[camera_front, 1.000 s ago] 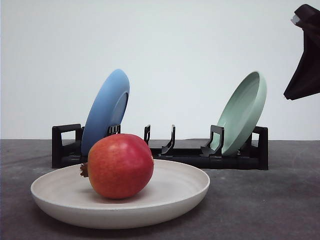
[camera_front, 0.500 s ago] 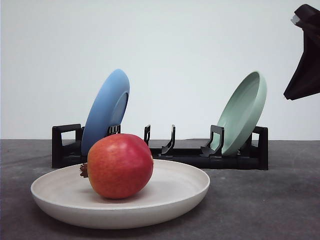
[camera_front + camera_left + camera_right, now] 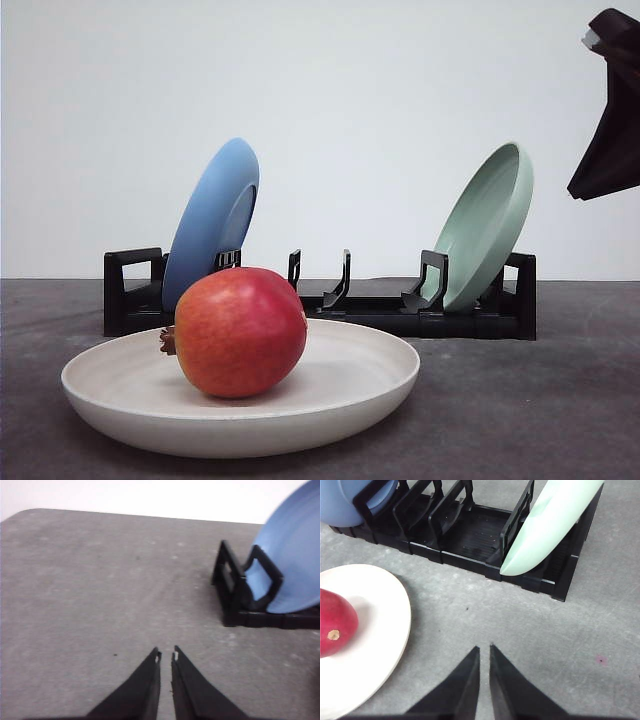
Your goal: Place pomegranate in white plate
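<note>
The red pomegranate [image 3: 240, 331] lies on its side inside the white plate [image 3: 370, 385] on the grey table, its brown crown pointing left; nothing touches it. The right wrist view shows the pomegranate [image 3: 335, 622] in the white plate [image 3: 385, 630], well apart from my right gripper [image 3: 484, 649], which is shut and empty over bare table. Part of the right arm [image 3: 610, 110] hangs high at the right edge of the front view. My left gripper [image 3: 166, 654] is shut with nothing in it, above bare table near the rack's end.
A black dish rack [image 3: 340, 300] stands behind the white plate, holding a blue plate [image 3: 213, 220] at its left end and a pale green plate [image 3: 487, 225] at its right end. The rack [image 3: 470, 535] lies ahead of the right gripper.
</note>
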Robot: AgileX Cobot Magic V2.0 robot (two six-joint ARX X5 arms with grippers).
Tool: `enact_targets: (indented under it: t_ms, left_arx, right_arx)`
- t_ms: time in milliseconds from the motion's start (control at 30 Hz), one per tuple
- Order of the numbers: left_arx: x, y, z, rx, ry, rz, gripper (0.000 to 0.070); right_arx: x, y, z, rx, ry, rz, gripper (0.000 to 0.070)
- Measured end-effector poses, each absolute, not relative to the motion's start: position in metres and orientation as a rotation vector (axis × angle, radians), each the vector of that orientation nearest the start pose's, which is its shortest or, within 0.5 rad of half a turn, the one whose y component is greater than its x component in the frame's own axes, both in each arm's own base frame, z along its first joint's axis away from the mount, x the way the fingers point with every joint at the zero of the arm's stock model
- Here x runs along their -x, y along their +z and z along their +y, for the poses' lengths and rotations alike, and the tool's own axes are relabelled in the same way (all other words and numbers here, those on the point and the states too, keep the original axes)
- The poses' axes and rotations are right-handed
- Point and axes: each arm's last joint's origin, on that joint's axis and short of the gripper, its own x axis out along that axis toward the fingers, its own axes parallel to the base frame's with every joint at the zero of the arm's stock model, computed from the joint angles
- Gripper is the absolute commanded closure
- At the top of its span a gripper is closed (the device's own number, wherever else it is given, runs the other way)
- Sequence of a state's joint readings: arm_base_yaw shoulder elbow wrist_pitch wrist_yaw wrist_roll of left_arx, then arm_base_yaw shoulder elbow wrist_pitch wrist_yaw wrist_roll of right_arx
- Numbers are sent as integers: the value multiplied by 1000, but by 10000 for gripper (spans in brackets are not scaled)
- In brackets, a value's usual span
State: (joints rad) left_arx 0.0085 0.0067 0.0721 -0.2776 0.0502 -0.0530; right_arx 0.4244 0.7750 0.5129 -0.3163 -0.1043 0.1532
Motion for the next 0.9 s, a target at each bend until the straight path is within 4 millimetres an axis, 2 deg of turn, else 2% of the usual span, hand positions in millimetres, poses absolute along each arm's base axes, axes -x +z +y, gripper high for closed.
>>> enact_targets:
  t_ms: [267,900]
  left_arx:
    - [-95,154,-6,74,-86,172,677]
    - [-95,153,-6,75,-92,168,677]
  right_arx:
    - [-149,231,71,-54,469,606,671]
    - [-151,234,72,-61,475,564,671]
